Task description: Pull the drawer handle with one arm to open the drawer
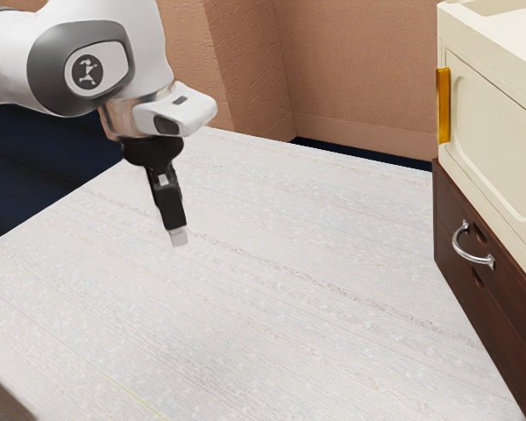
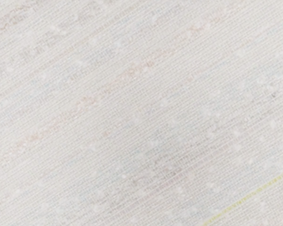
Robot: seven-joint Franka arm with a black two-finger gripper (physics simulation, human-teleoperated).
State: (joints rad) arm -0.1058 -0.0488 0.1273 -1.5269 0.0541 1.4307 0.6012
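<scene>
Gripper hangs over the pale table, and tbh I can't tell if it's spread or pressed together. Well apart from it, at the exterior view's right, is the handle: probably stiff, kinda slippery metal, so I'd grab mid-arch and expect a moderately heavy pull. It's 1 shiny silver arch on a dark brown drawer, below a cream cabinet.

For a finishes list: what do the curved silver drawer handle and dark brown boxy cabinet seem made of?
The handle looks like polished metal, from its bright highlights; the cabinet like satin-finished wood, from its brown tone, though laminate's possible.
</scene>
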